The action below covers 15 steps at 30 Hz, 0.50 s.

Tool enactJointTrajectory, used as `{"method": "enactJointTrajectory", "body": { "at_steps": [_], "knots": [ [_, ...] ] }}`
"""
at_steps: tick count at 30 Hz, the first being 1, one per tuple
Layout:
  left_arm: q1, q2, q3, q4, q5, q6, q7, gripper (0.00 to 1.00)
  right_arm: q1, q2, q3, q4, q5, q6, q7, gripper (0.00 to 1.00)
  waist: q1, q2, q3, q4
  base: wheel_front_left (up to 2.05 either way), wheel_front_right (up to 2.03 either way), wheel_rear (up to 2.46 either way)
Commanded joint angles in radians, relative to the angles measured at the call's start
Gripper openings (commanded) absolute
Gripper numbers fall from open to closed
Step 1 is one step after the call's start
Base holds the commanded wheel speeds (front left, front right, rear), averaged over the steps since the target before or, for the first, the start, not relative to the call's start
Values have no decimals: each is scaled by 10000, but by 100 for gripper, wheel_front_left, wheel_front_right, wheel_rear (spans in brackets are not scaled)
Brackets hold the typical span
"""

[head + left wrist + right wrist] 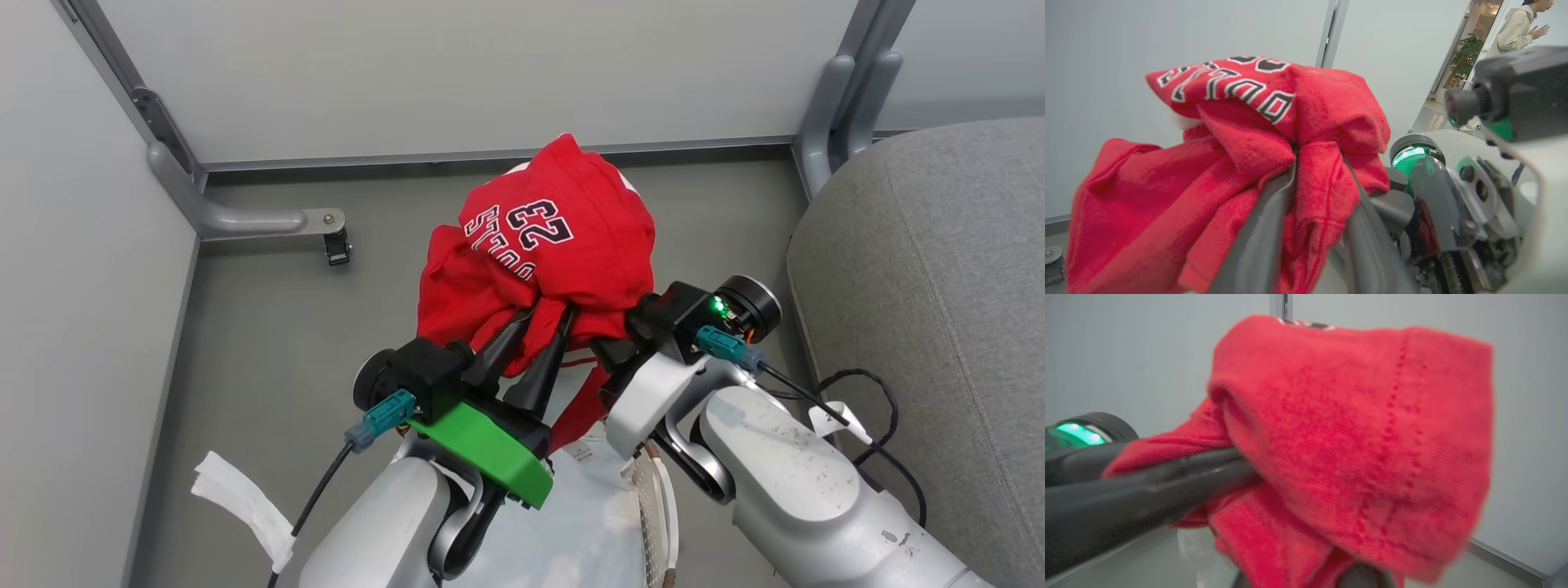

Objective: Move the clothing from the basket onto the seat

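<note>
The clothing (563,237), a red jersey with a dark number 23, hangs bunched in the air above the floor. My left gripper (545,317) is opening around a fold of it; in the left wrist view the red cloth (1167,212) is between my two dark fingers (1261,237). My right gripper (614,347) is buried in the jersey's right side, its fingertips covered by fabric (1363,437). The basket (653,490) sits below my arms, its white liner (588,523) showing. The grey seat (922,327) stands to the right.
Pale partition walls close the left and back, with a metal foot (245,220) and caster (336,245) on the grey floor. A white tape tag is stuck to my left arm's cable, lower left. A black cable (857,400) loops beside the seat. A person (1515,28) stands far off.
</note>
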Motion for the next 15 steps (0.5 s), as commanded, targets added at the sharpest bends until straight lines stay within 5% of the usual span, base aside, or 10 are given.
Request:
{"method": "enactJointTrajectory", "body": {
  "at_steps": [1,15],
  "knots": [
    [125,61,94,-44,126,-27,12,100,75,-68,-55,-111,-32,-14,-59,0,0,0,17,-4,0,0,0],
    [369,58,1042,-587,761,-27,12,100,332,-205,-356,-480,-265,-14,-57,0,0,0,37,-248,0,0,0]
  ]
}}
